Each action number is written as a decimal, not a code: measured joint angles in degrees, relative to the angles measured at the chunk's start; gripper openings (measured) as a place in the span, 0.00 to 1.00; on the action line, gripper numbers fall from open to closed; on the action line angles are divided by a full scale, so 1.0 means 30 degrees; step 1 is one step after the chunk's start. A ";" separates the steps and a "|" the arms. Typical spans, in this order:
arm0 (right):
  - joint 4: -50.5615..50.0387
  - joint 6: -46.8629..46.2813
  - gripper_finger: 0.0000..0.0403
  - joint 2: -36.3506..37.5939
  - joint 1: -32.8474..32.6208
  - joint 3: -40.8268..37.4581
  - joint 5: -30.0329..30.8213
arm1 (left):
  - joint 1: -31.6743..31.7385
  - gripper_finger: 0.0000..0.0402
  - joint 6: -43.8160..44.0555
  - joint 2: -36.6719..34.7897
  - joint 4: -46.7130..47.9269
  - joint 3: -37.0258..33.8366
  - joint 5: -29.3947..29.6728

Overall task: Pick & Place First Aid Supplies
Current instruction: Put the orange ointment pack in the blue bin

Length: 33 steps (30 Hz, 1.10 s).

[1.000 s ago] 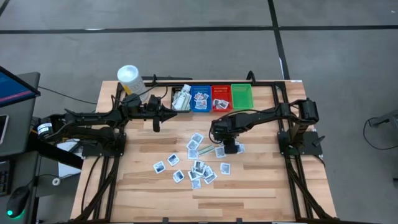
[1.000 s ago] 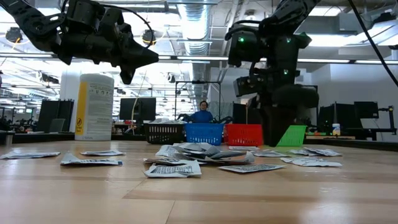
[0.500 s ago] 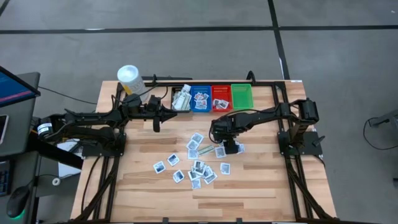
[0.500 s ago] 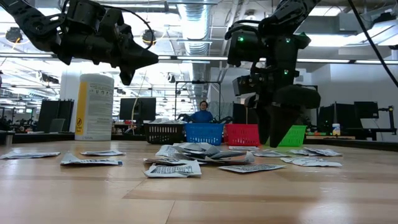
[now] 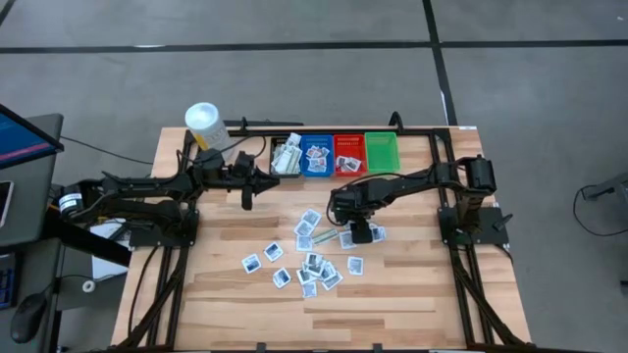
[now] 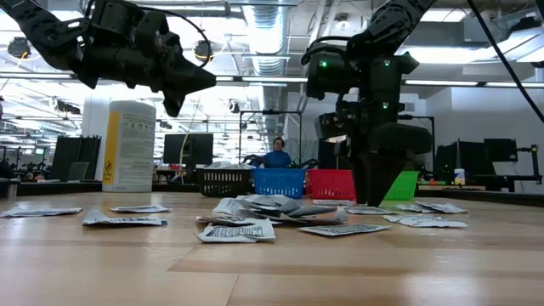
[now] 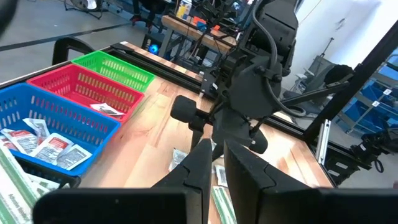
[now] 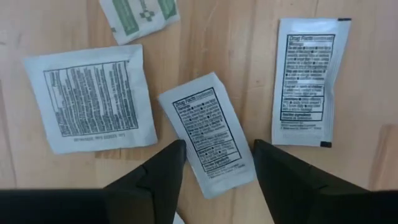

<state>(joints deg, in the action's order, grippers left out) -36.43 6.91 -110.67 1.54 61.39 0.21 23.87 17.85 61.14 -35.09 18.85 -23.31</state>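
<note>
While the right jaws (image 8: 214, 163) stood open just above the worktop (image 5: 412, 304), one small white packet (image 8: 213, 134) lay tilted between the two fingers, not yet touched; I judge they were set astride it in order to close on its long edges. Around it in the right wrist view were three more: a square packet (image 8: 90, 98) at about 9 o'clock, a long packet (image 8: 308, 81) at 2 o'clock, and a green-marked packet (image 8: 140, 15) at 11 o'clock, only partly visible. In the high view the scattered packets (image 5: 312, 257) on the worktop looked like roughly fifteen; an exact count was not possible. At 12 o'clock of the pile stood four bins in a row: black bin (image 5: 287, 155), blue bin (image 5: 316, 154), red bin (image 5: 349, 154) and green bin (image 5: 382, 150), probably one per kind of supply. The left jaws (image 5: 248, 193) were closed and empty, waiting in the air at 10 o'clock of the pile, near the white tub (image 5: 202, 123).
</note>
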 joint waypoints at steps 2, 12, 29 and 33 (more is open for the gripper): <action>0.0087 -0.0092 0.44 0.0099 0.0007 -0.0047 0.0007 | -0.0067 0.11 0.0000 0.0000 0.0021 0.0000 -0.0014; 0.0366 -0.0244 0.31 0.1060 -0.0007 -0.0099 -0.0084 | -0.0064 0.11 0.0000 0.0000 0.0021 0.0000 0.0041; 0.0235 -0.0824 0.24 0.1078 -0.0007 -0.0036 -0.0226 | -0.0064 0.11 0.0146 0.0000 0.0013 0.0000 0.0037; -0.0266 -0.0798 0.23 0.1071 0.0007 0.0352 -0.0438 | -0.0064 0.11 0.0146 0.0000 0.0006 0.0000 0.0037</action>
<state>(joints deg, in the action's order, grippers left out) -37.23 4.51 -107.46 1.56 62.44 -1.11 23.68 18.28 61.14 -35.07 18.85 -23.20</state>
